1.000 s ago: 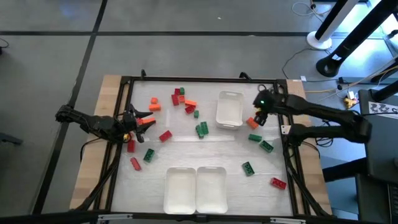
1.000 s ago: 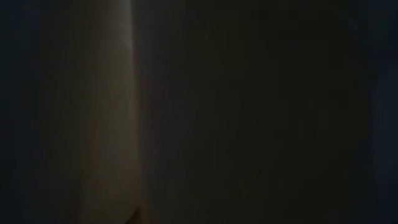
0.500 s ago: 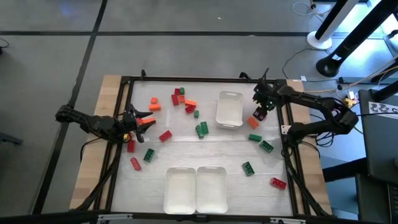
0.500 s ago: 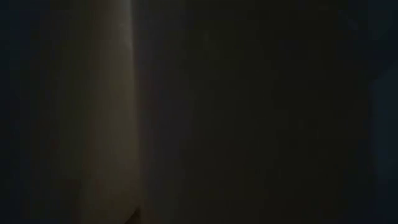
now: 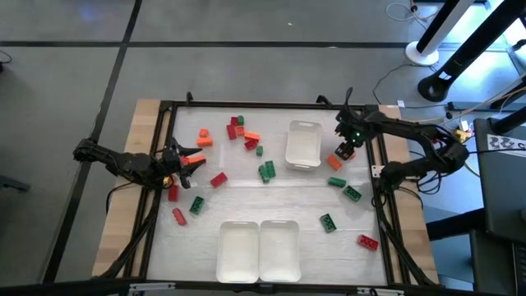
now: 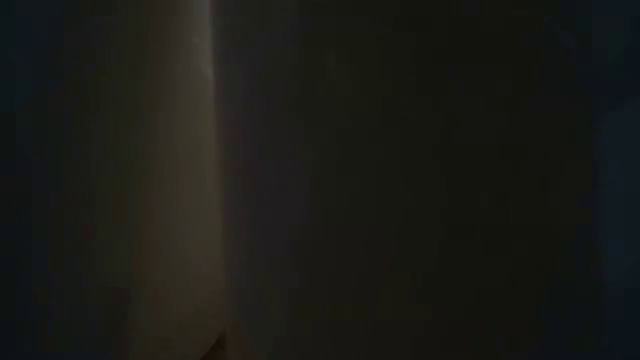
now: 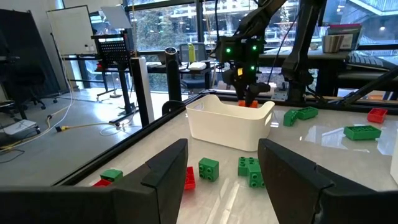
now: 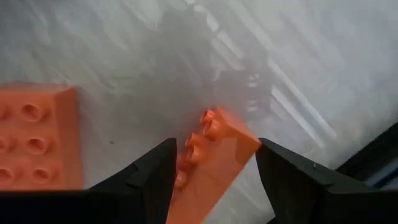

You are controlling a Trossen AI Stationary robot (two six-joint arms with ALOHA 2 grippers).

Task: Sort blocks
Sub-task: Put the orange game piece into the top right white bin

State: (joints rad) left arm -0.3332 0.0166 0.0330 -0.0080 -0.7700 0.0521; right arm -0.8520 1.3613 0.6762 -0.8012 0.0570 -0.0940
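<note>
Red, green and orange blocks lie scattered on the table, most of them in a cluster (image 5: 239,131) at the far left. My right gripper (image 5: 344,150) hangs beside the far white tray (image 5: 303,144), on the tray's right, and is open around an orange block (image 8: 214,155). A second orange block (image 8: 34,140) lies flat on the table right beside it. My left gripper (image 5: 187,160) waits open and raised at the table's left edge, with nothing between its fingers (image 7: 168,171). The low view is dark and shows nothing. My right gripper has the orange block between its two open fingers, coming from above and pointing down. The block sits tilted between the fingers, studs turned sideways. It still rests on the table.
Two white trays (image 5: 238,251) (image 5: 279,249) stand side by side at the near edge. Green blocks (image 5: 352,193) and a red block (image 5: 366,241) lie on the right side, near of my right gripper. A black frame (image 5: 246,104) rims the table.
My right gripper has come down, its wrist turning, with an orange block between its fingers. One orange block stays on the table where it was.
</note>
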